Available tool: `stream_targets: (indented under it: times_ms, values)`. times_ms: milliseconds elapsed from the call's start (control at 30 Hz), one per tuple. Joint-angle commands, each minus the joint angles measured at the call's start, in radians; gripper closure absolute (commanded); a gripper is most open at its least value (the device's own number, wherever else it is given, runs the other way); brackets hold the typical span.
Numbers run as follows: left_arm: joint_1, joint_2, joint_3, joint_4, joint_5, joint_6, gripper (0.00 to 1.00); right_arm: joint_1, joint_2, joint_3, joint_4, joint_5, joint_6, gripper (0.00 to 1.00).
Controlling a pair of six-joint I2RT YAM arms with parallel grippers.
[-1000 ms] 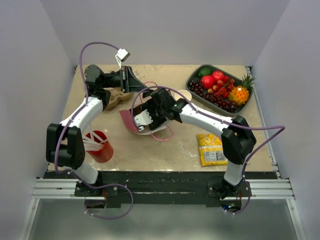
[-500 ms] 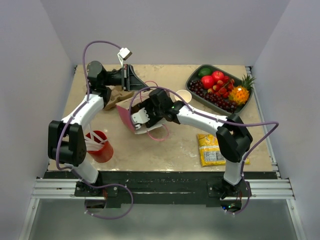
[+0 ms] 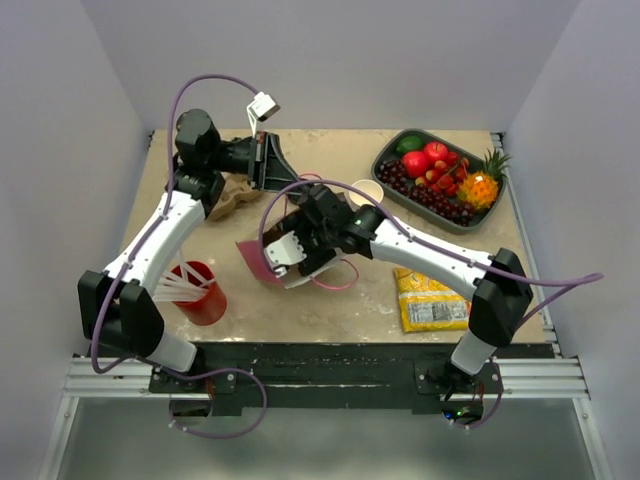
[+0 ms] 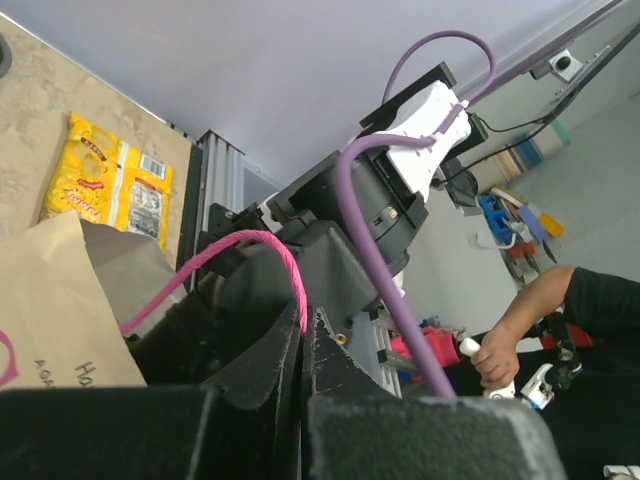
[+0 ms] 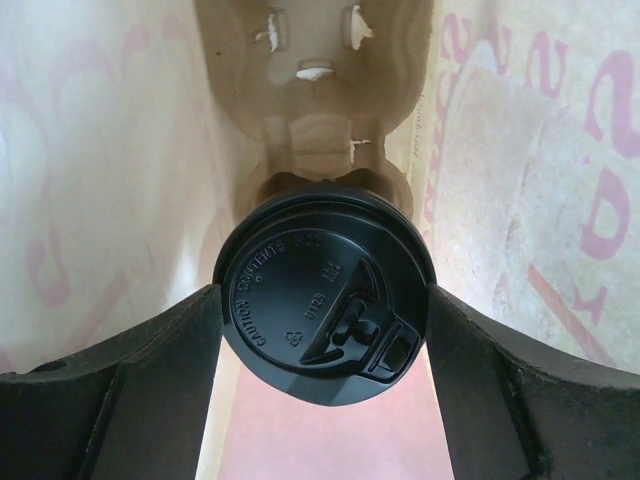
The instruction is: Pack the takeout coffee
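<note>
Right gripper (image 5: pixel 325 322) is clamping the black-lidded white paper cup (image 5: pixel 310 290) inside the pink-printed paper bag (image 5: pixel 520 200), centre frame, unreleased; left gripper (image 4: pixel 305 345) is pinching shut on the pink cord handle (image 4: pixel 240 236).

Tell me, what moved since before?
The right gripper, holding the takeout coffee inside the paper bag, slid toward the arms' bases, and the bag came along. The left gripper edged right, still pinching the pink handle. The red cup, fruit tray and yellow packet stayed put.
</note>
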Motion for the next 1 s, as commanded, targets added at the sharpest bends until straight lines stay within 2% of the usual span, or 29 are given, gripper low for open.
stream_targets:
  times_ms: [0,233,300,367,400,467,567,767,967]
  values:
    - [-0.004,-0.016,0.072,-0.115,0.025,0.017,1.00,0.038,-0.043,0.089,-0.189,-0.031,0.074,1.00]
    - [0.011,0.074,0.083,-0.155,0.069,0.001,0.98,0.040,0.071,0.207,-0.355,-0.092,0.071,1.00]
    - [0.043,0.094,0.069,-0.135,0.072,0.004,0.81,0.037,0.108,0.225,-0.362,-0.100,0.063,1.00]
    - [0.066,0.123,0.060,-0.036,0.084,-0.009,0.73,0.029,0.156,0.270,-0.375,-0.112,0.057,1.00]
    - [0.090,0.133,0.054,-0.008,0.084,-0.023,0.64,0.028,0.175,0.288,-0.395,-0.120,0.057,1.00]
    - [0.127,0.157,0.055,0.078,0.072,-0.049,0.56,0.015,0.229,0.345,-0.421,-0.123,0.051,1.00]
    - [0.163,0.199,0.077,0.142,0.043,-0.065,0.49,0.000,0.264,0.377,-0.418,-0.126,0.054,1.00]
    - [0.242,0.278,0.164,0.136,0.014,-0.052,0.48,-0.066,0.312,0.405,-0.390,-0.186,0.084,1.00]
    - [0.255,0.283,0.144,0.127,-0.007,-0.040,0.44,-0.084,0.353,0.360,-0.355,-0.166,0.046,1.00]
